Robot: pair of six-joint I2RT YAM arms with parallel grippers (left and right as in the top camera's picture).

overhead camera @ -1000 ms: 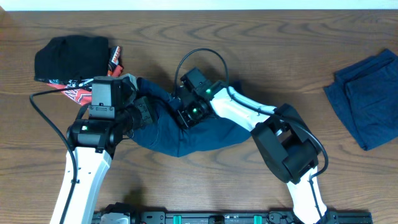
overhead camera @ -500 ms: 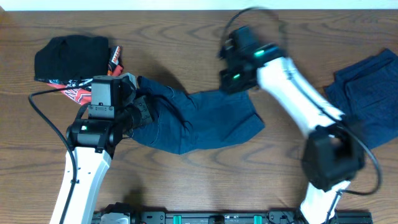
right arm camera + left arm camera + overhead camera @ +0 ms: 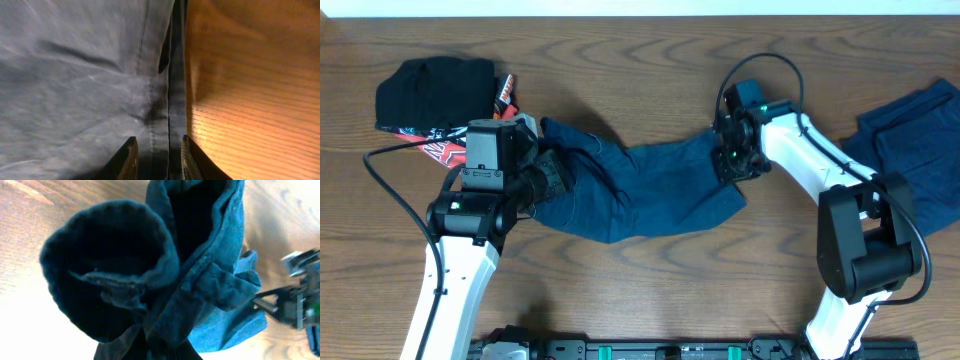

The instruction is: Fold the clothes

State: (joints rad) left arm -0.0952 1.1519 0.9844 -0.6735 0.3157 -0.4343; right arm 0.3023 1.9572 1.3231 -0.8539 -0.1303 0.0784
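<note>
A dark navy garment (image 3: 650, 190) lies stretched across the middle of the table between my two grippers. My left gripper (image 3: 555, 175) is shut on its bunched left end. In the left wrist view the cloth (image 3: 200, 280) fills the middle of the frame and hides the fingers. My right gripper (image 3: 732, 165) is at the garment's upper right edge. In the right wrist view its fingers (image 3: 159, 160) are part open over the seamed hem of the cloth (image 3: 75, 75), with bare wood (image 3: 250, 100) beside it. A second navy garment (image 3: 910, 160) lies folded at the far right.
A black cloth heap (image 3: 435, 90) sits at the back left, with a red and white patterned item (image 3: 445, 148) under its front edge, close to my left arm. The left arm's cable (image 3: 380, 175) loops over the table.
My right gripper moved from the garment's middle up and to the right, then came down at its right edge. The garment is now spread out to the right. The left arm has barely moved.
</note>
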